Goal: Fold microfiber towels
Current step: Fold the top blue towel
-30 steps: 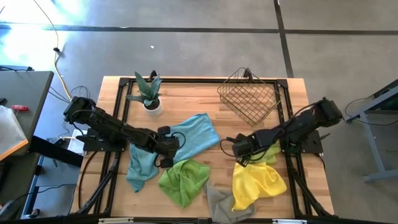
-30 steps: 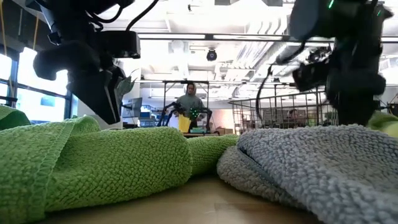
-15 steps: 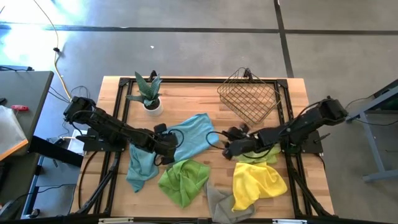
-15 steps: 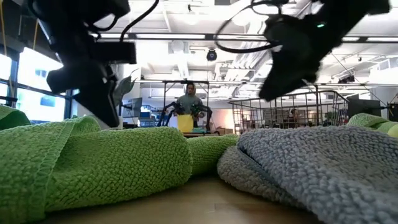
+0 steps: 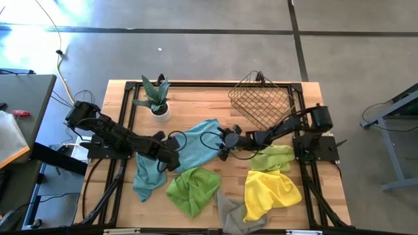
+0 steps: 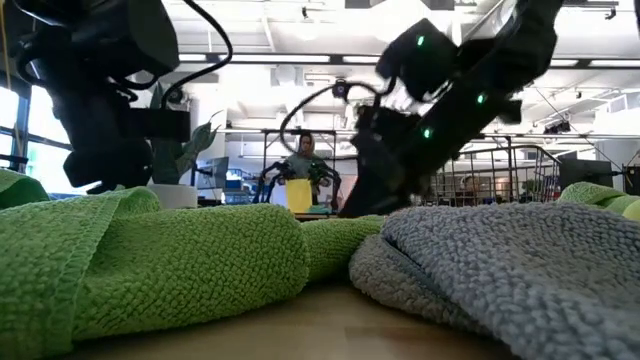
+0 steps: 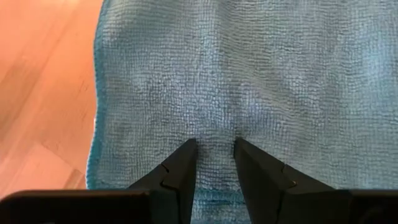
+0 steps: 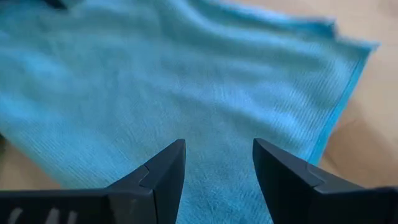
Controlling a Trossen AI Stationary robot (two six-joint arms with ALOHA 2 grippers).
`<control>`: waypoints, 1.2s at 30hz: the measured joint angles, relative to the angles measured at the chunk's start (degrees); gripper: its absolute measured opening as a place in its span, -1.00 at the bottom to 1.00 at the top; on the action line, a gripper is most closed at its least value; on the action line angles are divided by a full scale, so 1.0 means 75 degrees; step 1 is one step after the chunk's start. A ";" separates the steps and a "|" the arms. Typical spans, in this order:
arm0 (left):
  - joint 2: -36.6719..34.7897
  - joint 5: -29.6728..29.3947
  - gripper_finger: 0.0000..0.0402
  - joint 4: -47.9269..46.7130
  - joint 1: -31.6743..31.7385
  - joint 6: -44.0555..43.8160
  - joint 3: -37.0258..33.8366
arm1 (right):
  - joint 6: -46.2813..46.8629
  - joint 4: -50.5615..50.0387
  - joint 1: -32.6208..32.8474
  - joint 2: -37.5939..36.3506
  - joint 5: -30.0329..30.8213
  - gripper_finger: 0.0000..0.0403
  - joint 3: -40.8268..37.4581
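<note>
The wooden table (image 5: 196,98) carries everything, its bare boards showing along the far edge. On it my two arms reach in toward the middle, where a teal-blue towel (image 5: 199,143) lies spread out and mostly flat. A second teal-blue towel (image 5: 147,175) lies crumpled near the front left, just beside a lime green towel (image 5: 192,189), which bunches up next to a grey towel (image 5: 228,212) at the front edge. A yellow towel (image 5: 269,190) lies to the right of those, with another lime green towel (image 5: 274,156) touching its far side. A wire basket (image 5: 261,101) stands tilted at the back right, and a potted plant (image 5: 157,98) at the back left.

My left gripper (image 7: 214,152) sits over the near left part of the spread towel, fingers set a narrow gap apart, tips down at the cloth, holding nothing I can make out. My right gripper (image 8: 217,155) hangs over its right edge, fingers part open and empty.
</note>
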 joint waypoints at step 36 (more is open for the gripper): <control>0.0050 0.0134 -0.49 0.1187 0.0278 0.2642 0.0244 | 0.2931 -0.3395 0.0631 -0.1914 -0.0214 -0.10 -0.0006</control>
